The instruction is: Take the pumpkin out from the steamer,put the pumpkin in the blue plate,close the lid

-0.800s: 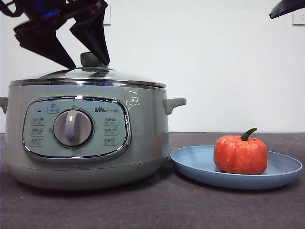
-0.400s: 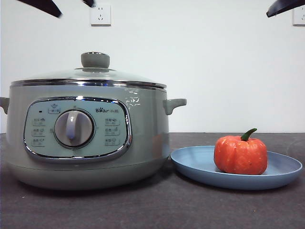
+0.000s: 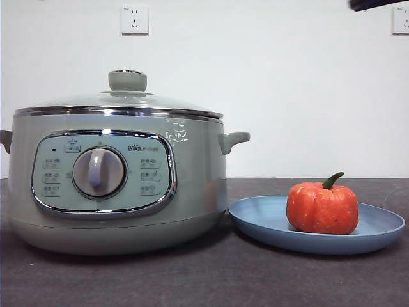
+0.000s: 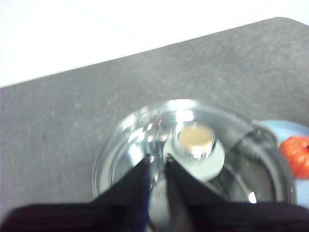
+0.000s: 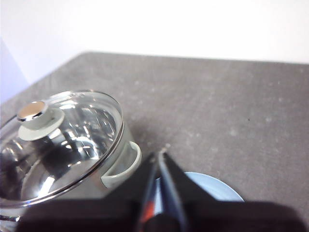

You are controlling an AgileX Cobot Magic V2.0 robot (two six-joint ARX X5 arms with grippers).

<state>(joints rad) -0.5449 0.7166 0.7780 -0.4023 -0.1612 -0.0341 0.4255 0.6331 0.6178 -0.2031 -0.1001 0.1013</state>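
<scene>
1. On the left side of the dark table (image 3: 211,281) sits the steamer (image 3: 115,185), control panel and dial facing the front camera.
2. Its lid (image 3: 118,102) is seated flat on the rim, chrome edge all the way round, pale green knob (image 3: 127,80) upright in the middle. Nothing is touching it.
3. Just right of the steamer is the blue plate (image 3: 262,220), its left rim close to the cooker's base.
4. The pumpkin (image 3: 322,208) rests on that plate, right of the plate's centre, green stem curling up and to the right.
5. Left gripper (image 4: 157,166) hangs above the lid, clear of the knob; its two black jaws are pinched nearly together with just a thin slit between them, holding nothing.
6. Right gripper (image 5: 161,159) is up above the spot between the steamer's right handle (image 5: 120,166) and the plate; jaws pressed together, empty. From the front only a black tip (image 3: 377,4) shows at the top right corner.
7. Two wall sockets (image 3: 134,19) are on the white wall behind.
</scene>
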